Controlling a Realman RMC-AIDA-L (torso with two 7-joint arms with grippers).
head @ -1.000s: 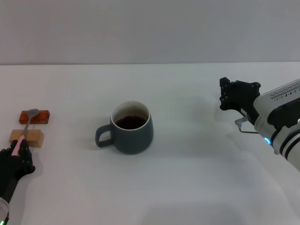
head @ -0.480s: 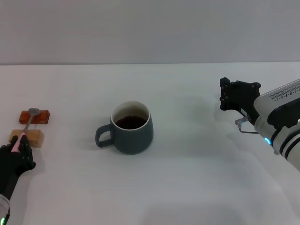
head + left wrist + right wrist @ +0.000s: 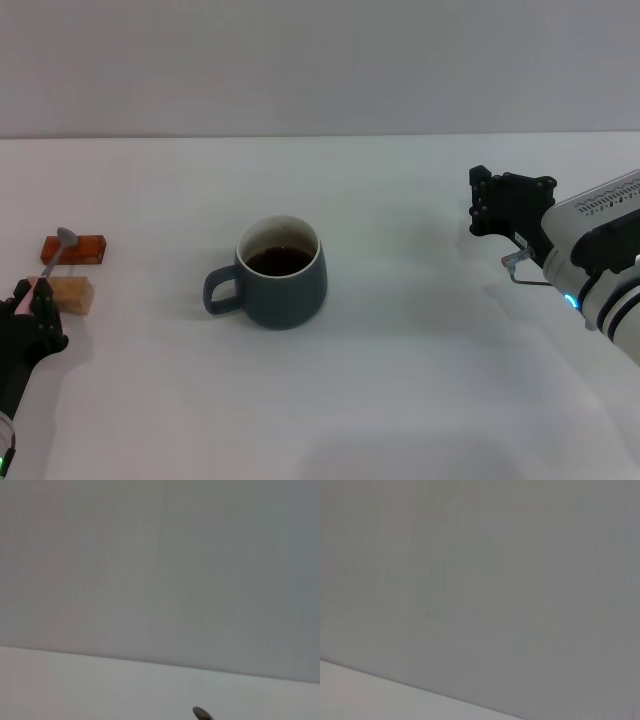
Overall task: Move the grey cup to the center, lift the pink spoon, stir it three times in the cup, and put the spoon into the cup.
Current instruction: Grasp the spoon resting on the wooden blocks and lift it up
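Now my left gripper point(image 3: 38, 300) pinches the pink spoon point(image 3: 55, 260) by its handle, bowl tipped up over the two blocks point(image 3: 72, 270); the grey cup point(image 3: 280, 272) sits mid-table, well off to its right; my right gripper point(image 3: 505, 205) idles far right, its jaws shut.

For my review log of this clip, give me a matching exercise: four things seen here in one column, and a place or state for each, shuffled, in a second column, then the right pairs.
Things:
1. grey cup
2. pink spoon
3. left gripper
4. right gripper

Places or states:
A. apart from everything, at the table's right side
B. at the table's centre, dark liquid inside, handle toward the robot's left
C. bowl end raised over the orange block
D. closed on a pink handle at the table's left edge

Pairs: 1-B, 2-C, 3-D, 4-A
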